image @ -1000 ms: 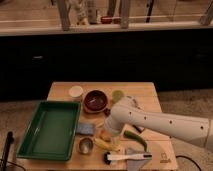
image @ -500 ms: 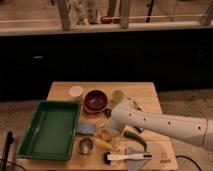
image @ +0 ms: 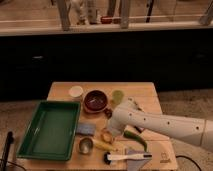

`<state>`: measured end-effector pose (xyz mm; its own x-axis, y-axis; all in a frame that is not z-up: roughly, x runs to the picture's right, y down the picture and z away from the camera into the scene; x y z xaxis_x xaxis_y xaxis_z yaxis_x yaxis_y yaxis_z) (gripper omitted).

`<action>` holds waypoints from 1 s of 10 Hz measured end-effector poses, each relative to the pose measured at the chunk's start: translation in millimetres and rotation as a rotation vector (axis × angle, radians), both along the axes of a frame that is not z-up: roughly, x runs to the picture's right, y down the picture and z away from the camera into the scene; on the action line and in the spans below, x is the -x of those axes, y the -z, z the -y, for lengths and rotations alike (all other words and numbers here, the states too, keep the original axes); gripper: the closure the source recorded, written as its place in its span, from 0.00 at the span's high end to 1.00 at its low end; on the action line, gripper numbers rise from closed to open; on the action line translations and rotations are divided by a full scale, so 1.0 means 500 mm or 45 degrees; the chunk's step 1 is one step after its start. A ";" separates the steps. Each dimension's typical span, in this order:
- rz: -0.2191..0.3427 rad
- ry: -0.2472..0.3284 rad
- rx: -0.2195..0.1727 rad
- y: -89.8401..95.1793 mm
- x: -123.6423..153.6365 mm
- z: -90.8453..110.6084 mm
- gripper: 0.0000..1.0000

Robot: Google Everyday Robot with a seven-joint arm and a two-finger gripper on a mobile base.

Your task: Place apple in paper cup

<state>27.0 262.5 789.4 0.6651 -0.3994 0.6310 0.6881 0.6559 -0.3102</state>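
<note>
The apple (image: 106,135), small and orange-yellow, sits on the wooden table (image: 150,92) near the front, between the blue sponge and the green vegetable. My gripper (image: 111,129) is at the end of the white arm that reaches in from the right. It is low over the apple, right at its top; contact cannot be made out. The paper cup (image: 76,91), small and white, stands upright at the back left of the table, left of the dark red bowl (image: 95,100) and well away from the gripper.
A green tray (image: 50,131) fills the table's left side. A translucent green cup (image: 117,96) stands behind the arm. A metal cup (image: 86,145), a banana (image: 101,145), a green vegetable (image: 135,139), a blue sponge (image: 85,129) and a white-handled brush (image: 127,157) crowd the front.
My gripper has come down to the apple and is closing; the objects on the table have not moved.
</note>
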 end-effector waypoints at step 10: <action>-0.022 0.009 -0.170 0.068 -0.054 0.144 0.00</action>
<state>54.1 190.3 755.6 0.6721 -0.4840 0.5603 0.6883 0.6873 -0.2319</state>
